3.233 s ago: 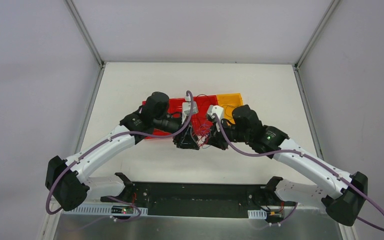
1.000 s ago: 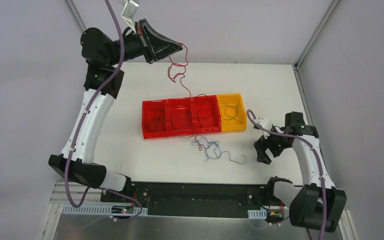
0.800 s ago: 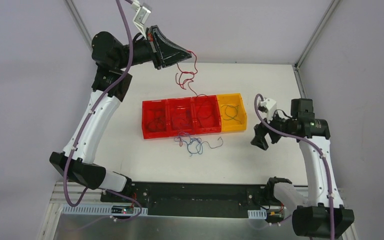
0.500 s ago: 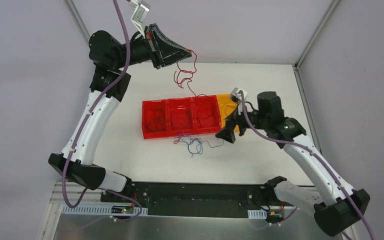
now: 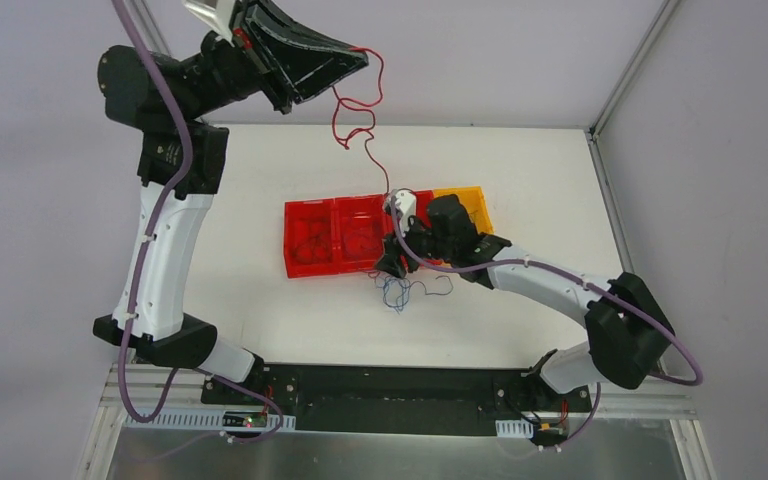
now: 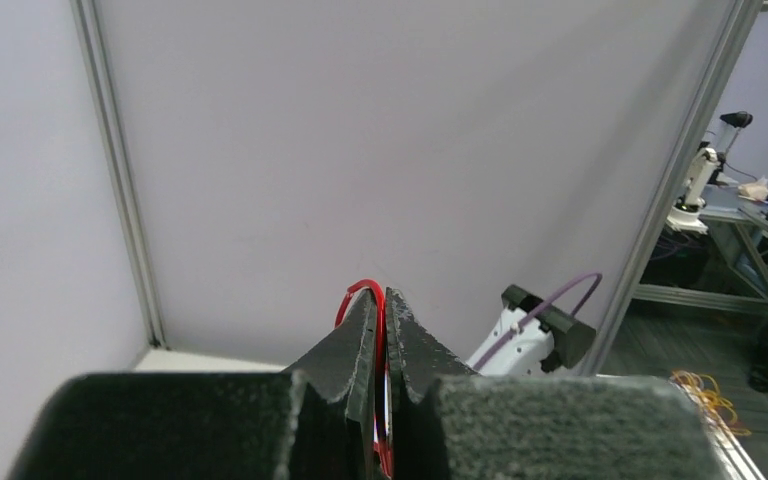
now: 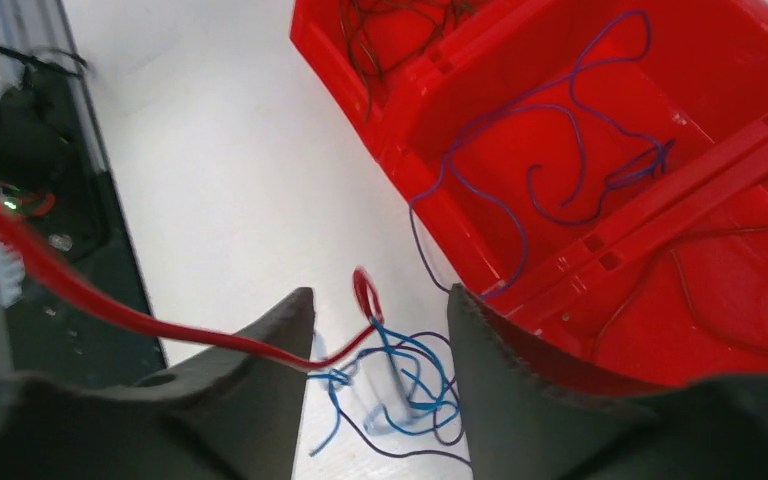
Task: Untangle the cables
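Red bins (image 5: 310, 268) — orange bin (image 5: 468, 200) — tabletop (image 5: 260, 180)

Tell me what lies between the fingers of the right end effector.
A red wire crosses the gap, with a blue tangle lying beneath it; the right wrist view shows this.

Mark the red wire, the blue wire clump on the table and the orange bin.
red wire (image 7: 160, 323): right wrist view, straight stretch at lower left.
blue wire clump (image 5: 398, 291): top external view, middle of the tangle.
orange bin (image 5: 460, 190): top external view, far rim.
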